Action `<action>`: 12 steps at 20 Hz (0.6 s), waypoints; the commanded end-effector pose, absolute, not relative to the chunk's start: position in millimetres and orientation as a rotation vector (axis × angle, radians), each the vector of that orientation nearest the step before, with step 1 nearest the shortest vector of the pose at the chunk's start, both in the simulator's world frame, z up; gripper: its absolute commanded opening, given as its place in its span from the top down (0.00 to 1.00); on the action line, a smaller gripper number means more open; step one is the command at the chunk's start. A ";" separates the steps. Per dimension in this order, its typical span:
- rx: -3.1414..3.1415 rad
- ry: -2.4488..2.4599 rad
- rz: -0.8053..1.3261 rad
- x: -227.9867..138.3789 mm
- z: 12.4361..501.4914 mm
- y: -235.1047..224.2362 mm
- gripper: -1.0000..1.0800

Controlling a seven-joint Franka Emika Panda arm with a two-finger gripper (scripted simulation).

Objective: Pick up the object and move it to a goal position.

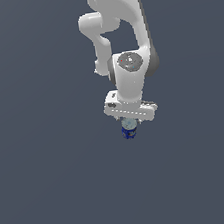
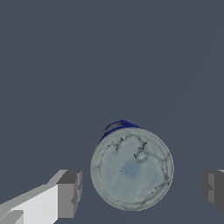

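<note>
The object (image 1: 129, 129) is a small dark-blue can with a pale silvery top, standing upright on the grey floor. In the exterior view it sits right under my white gripper (image 1: 129, 122). The wrist view looks straight down on the can's round top (image 2: 131, 169). My gripper (image 2: 142, 188) is open, with one grey fingertip (image 2: 70, 193) on one side of the can and the other fingertip (image 2: 214, 189) on the opposite side. Clear gaps show between both fingertips and the can.
Only the flat dark grey floor (image 1: 53, 183) surrounds the can. My white arm (image 1: 124, 41) rises above the gripper toward the top of the exterior view.
</note>
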State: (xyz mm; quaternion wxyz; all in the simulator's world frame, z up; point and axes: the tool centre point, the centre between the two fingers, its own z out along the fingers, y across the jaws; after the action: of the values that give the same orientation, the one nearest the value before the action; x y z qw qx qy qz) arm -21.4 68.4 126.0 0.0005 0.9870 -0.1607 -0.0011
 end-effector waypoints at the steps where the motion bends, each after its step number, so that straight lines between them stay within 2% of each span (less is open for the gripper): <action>1: 3.096 -0.533 -0.001 -22.5 124.9 70.6 0.04; 12: 3.094 -0.543 0.000 -23.4 110.8 71.6 0.04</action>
State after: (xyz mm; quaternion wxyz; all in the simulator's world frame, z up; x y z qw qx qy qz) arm -22.8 71.8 116.3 -0.0001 0.9850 -0.1727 0.0004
